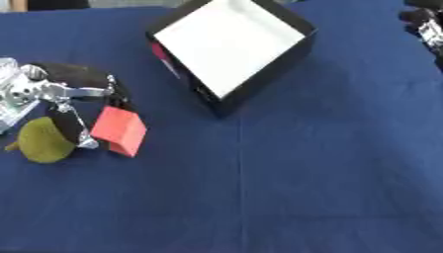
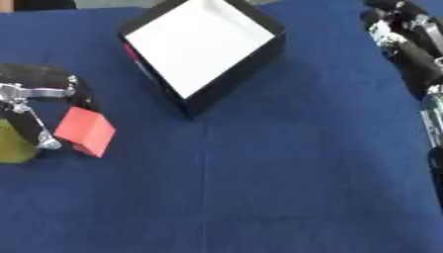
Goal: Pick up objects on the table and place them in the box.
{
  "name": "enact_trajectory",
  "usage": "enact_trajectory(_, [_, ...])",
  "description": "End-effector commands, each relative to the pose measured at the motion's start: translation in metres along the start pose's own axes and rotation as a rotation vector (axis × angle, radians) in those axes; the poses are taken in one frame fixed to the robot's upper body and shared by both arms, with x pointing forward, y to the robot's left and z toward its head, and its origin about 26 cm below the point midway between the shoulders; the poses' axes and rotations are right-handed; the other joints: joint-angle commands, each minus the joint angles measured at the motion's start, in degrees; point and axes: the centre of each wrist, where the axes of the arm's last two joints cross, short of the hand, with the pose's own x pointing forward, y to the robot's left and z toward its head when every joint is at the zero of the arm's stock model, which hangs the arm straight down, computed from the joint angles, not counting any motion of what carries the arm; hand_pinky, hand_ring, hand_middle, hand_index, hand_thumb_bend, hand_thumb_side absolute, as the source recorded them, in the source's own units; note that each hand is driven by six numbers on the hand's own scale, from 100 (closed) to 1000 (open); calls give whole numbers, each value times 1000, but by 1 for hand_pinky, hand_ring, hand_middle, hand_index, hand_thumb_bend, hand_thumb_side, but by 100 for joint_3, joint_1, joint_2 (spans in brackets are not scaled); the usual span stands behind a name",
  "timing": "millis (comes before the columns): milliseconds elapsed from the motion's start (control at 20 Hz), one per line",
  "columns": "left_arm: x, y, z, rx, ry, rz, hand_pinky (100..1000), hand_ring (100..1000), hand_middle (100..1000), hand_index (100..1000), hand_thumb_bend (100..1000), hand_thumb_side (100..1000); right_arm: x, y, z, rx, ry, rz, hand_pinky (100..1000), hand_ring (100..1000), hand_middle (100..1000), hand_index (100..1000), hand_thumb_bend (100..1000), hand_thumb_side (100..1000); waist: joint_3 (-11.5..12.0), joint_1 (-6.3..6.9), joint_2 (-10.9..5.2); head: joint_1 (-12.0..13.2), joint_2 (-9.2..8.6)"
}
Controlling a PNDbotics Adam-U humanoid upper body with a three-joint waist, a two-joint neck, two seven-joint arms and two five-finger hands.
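A red block (image 1: 119,131) sits at the left of the blue table, pinched between the curled black fingers and thumb of my left hand (image 1: 61,89). An olive-green rounded object (image 1: 43,141) lies right beside that hand, at its lower left. The black box (image 1: 259,89) with a white inside stands at the top centre, turned corner-on and tilted; a red strip shows on its left wall. My right hand (image 2: 407,34) shows at the upper right edge, fingers relaxed, holding nothing, far from the box and block.
The blue cloth (image 1: 286,188) covers the whole table. My right forearm (image 2: 432,118) runs down the right edge of the right eye view.
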Motion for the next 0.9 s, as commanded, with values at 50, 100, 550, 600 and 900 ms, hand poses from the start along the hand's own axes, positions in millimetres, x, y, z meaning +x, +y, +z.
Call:
enact_trajectory(50, [0,9,12,55,16,-22,616,581,509,546,432,100,8,-5,-2,-4,-18,24,1000,929,915,860,100,470,7,42,-77,6,-28])
enact_trajectory(100, [1,11,16,78,13,-23,613,579,507,543,430,100,8,-6,-2,-6,-19,24,1000,928,915,860,100,470,9,43,-79,-1,-30])
enact_trajectory(550, [13,63,77,335,7,-58,618,575,501,532,417,100,11,-9,-3,-11,-26,33,1000,928,915,860,100,470,58,64,-125,-71,-2])
enact_trajectory(600, [13,70,82,364,3,-53,630,578,501,534,392,100,11,-10,-3,-11,-26,33,1000,928,915,860,100,470,65,67,-130,-75,-1])
enact_trajectory(900, [9,109,93,481,-42,-10,663,584,501,532,356,100,11,-10,-4,-9,-27,33,1000,928,915,861,100,470,76,70,-158,-85,6])
